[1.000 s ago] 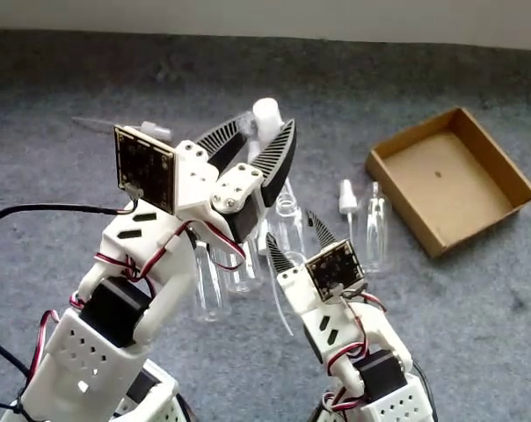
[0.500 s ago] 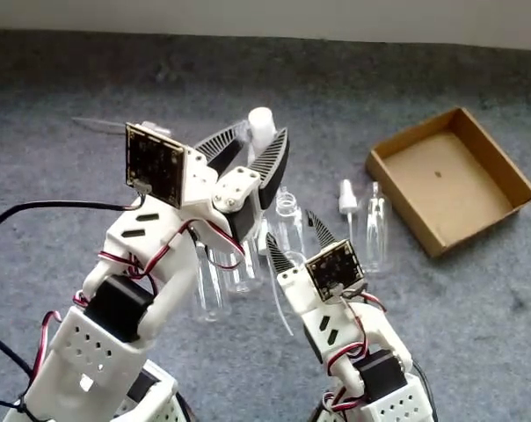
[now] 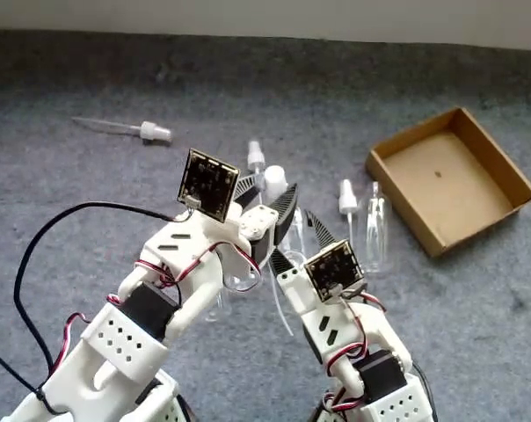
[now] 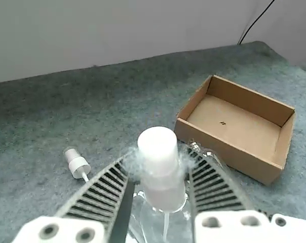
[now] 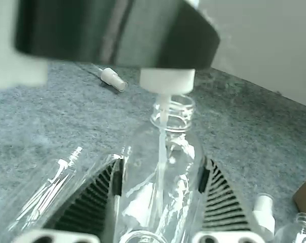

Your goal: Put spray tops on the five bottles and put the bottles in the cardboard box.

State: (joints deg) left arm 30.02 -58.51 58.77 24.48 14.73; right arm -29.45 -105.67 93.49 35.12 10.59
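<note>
My left gripper (image 3: pixel 267 195) (image 4: pixel 158 169) is shut on a white spray top (image 4: pixel 158 162) (image 3: pixel 274 182). Its collar (image 5: pixel 168 81) sits just above the neck of a clear bottle (image 5: pixel 163 167), and its dip tube hangs down inside. On that upright bottle my right gripper (image 3: pixel 292 236) (image 5: pixel 160 174) is shut, directly below the left one. Another clear bottle (image 3: pixel 376 224) lies with a spray top (image 3: pixel 347 198) beside it, left of the cardboard box (image 3: pixel 450 176) (image 4: pixel 239 121). More clear bottles lie behind the left arm, partly hidden.
Loose spray tops lie on the grey carpet: one (image 3: pixel 151 132) at the far left and one (image 3: pixel 256 158) just beyond the left gripper. A clear bottle (image 5: pixel 56 177) shows beside the right gripper's fingers. The open box holds nothing.
The left arm has swung down and toward the right gripper, bringing the spray top from high up to just over the held bottle's neck. The right arm has kept still.
</note>
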